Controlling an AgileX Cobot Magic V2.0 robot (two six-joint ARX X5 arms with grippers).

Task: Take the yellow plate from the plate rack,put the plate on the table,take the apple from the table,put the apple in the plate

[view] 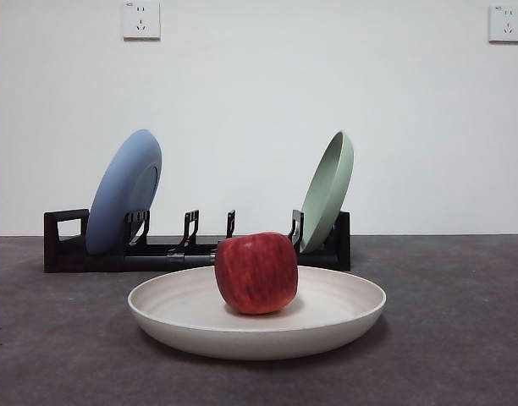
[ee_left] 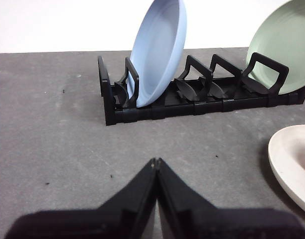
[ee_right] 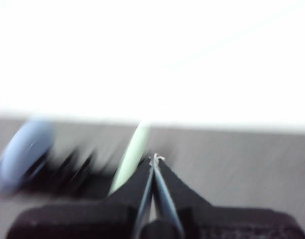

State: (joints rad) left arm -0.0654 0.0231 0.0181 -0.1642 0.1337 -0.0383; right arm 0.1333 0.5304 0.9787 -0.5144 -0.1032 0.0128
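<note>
The apple (view: 256,272), glossy red with darker streaks, sits in the middle of the yellow plate (view: 327,317), a wide, shallow, matte cream disc lying flat on the table (view: 462,338) in the lower centre of the front view. The table is dark grey and faintly mottled. Behind the plate stands the plate rack (view: 64,245), long, low and black, with pairs of upright prongs and a square handle loop at its left end. A blue plate (view: 123,190) leans in the rack's left slot and a pale green plate (view: 328,190) in its right slot (both smooth and round, tilted on edge). On the white wall, 2 sockets (view: 141,19) sit near the top edge.

The left gripper (ee_left: 155,160) is clenched on nothing, its tips meeting above bare table. The right gripper (ee_right: 155,158) is likewise pressed closed and empty, in a blurred view.
</note>
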